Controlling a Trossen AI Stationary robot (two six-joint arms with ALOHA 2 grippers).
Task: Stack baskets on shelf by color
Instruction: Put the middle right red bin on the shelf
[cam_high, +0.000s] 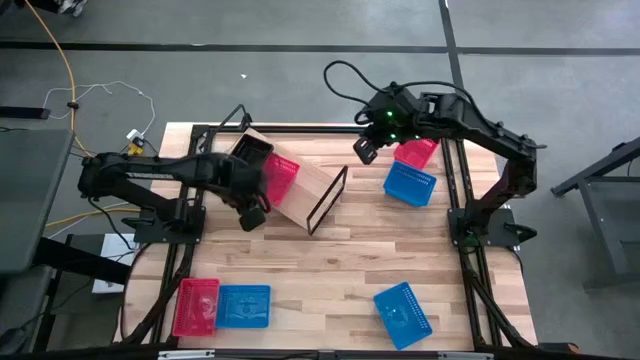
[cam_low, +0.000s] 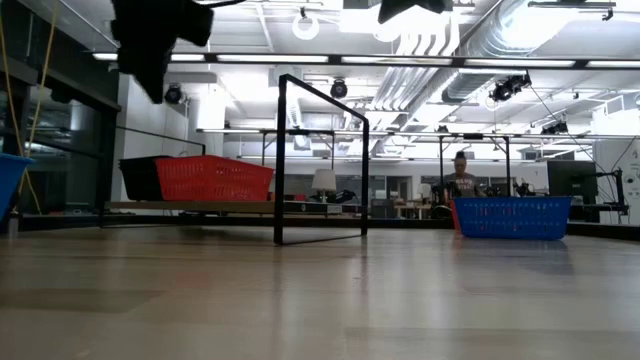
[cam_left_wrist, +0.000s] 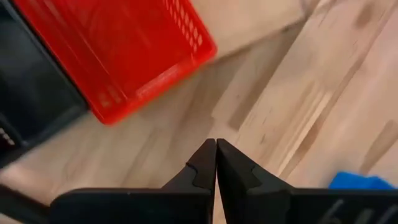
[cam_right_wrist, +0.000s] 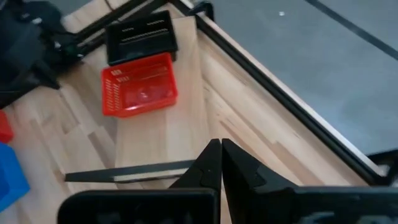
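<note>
Currently both tools, left tool and right tool, are closed and empty; shelf holds a black basket and red basket, whose overhang risks tipping when another basket is stacked.

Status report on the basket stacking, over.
Left gripper shut, empty, beside light-wood shelf. Right gripper shut, empty, above it. Red mesh plastic basket and black one on shelf. Nothing blocking.

Bare tabletop lies open mid-table; the shelf and its baskets block the left rear.
</note>
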